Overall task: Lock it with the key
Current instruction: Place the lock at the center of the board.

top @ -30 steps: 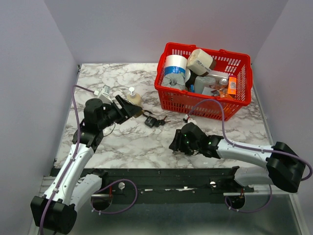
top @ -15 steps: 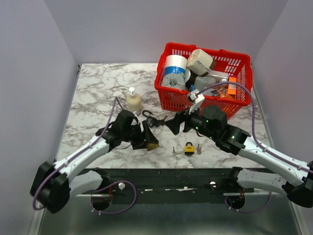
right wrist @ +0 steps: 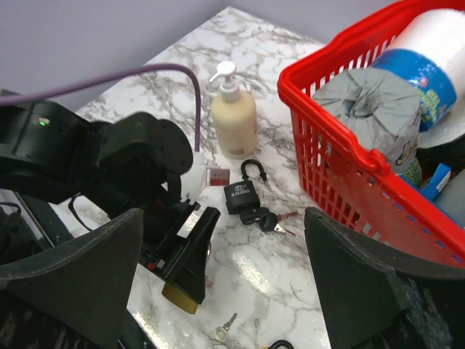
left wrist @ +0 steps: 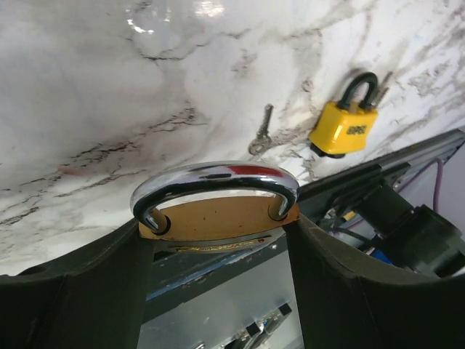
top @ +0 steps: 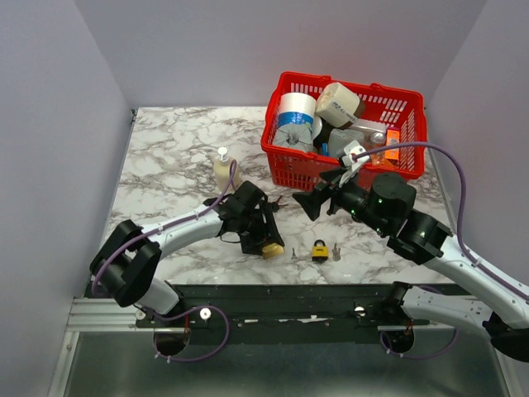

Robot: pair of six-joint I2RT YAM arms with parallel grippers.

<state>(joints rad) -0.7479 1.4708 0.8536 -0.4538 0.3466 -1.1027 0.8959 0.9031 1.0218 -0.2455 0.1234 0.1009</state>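
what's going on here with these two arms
The left pincer is shut on a brass padlock near the front edge of the table. The right pincer hangs open and empty in front of the red basket. A yellow padlock and a loose key lie nearby, untouched; a black padlock with keys sits by the soap bottle. Neither arm holds a key.

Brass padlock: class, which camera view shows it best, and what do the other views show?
Left wrist view: the brass padlock fills the centre, chrome shackle and body plain between the left jaws. The top and right wrist views show only its tan end poking from between them.
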